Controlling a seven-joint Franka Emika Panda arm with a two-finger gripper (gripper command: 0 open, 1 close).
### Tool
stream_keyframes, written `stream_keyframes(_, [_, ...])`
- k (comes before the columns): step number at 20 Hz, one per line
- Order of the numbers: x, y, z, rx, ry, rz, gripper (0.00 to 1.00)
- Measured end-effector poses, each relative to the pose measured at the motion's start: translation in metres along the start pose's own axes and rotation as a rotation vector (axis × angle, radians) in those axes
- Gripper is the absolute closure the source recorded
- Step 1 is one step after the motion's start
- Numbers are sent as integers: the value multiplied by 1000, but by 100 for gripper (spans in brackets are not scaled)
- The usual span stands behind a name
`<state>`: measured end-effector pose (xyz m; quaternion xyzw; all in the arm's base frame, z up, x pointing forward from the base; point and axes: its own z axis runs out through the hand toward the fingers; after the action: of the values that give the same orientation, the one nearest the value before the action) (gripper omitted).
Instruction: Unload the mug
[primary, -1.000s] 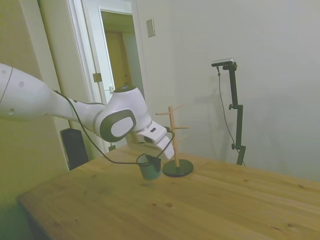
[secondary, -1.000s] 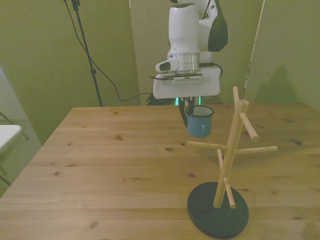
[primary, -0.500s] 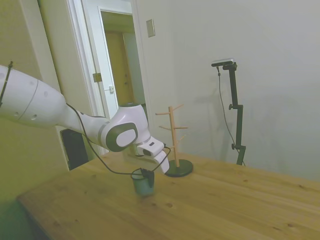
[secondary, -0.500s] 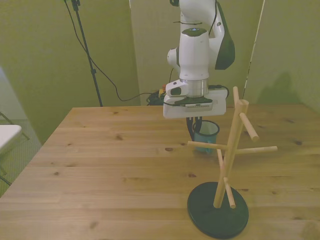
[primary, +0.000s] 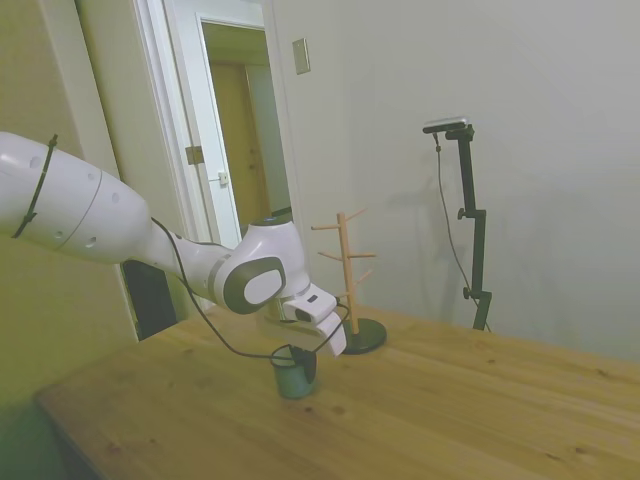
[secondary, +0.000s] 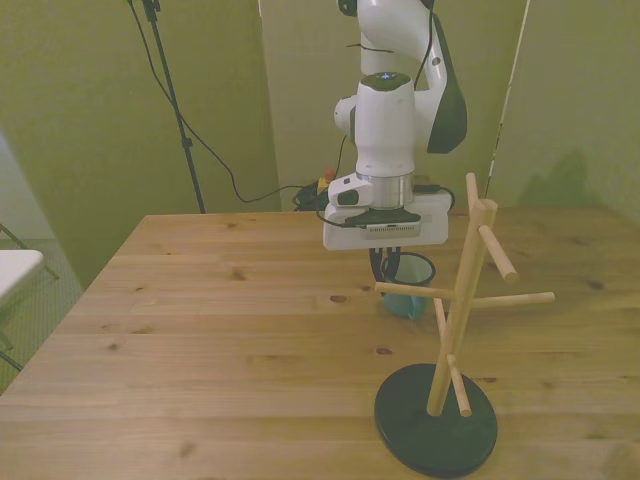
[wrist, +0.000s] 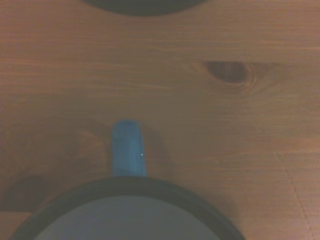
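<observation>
Right under my hand (secondary: 391, 265) sits the mug (primary: 295, 373), upright, with its base on the worktop (secondary: 230, 330) or a hair above it; I cannot tell which from these views. My fingers reach down at its dark rim, on the side away from the handle as far as the wrist view suggests, and they are clamped on the rim. In the wrist view the blue handle (wrist: 128, 147) sticks out over bare wood, and the white inside fills the near edge.

Beyond the handle, further out from my hand, stands the wooden peg stand (secondary: 455, 320) on its dark round base (primary: 357, 336). All its pegs that I can see are bare, and the mug is clear of them, near but not touching.

So I judge the unloading mostly done: the mug is off the stand and down at the worktop. What is left is to let go and lift away without tipping it.
</observation>
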<state>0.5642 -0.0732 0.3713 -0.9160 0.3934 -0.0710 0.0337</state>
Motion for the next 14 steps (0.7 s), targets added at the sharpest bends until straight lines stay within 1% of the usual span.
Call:
stream_keyframes(9, [2, 1, -5, 3, 5, 1, 0])
stream_keyframes(12, [5, 1, -21, 20, 31, 1, 0])
stream_keyframes(14, [9, 1, -43, 36, 68, -5, 0])
